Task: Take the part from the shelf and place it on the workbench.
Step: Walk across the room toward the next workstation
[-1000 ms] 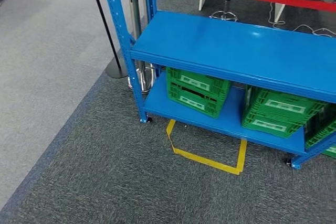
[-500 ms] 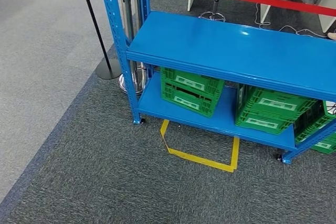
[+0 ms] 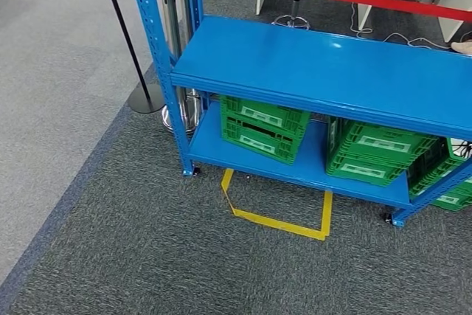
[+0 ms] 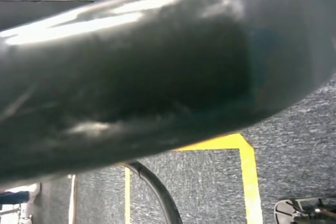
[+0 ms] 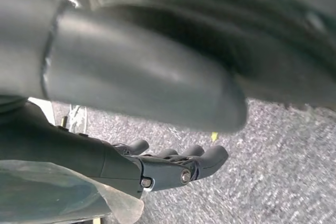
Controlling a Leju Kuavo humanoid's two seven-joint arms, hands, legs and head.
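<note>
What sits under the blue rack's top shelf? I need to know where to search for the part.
Under the top shelf, green crates stand on the lower shelf. The top shelf covers their insides, so no part can be seen.

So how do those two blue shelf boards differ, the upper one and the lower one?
The upper shelf lies bare across the part in view, while the lower shelf carries green crates. The upper shelf sits in open light with a bright glint, while the lower shelf is shaded beneath it, close to the carpet. Both are the same blue, held in one blue frame.
</note>
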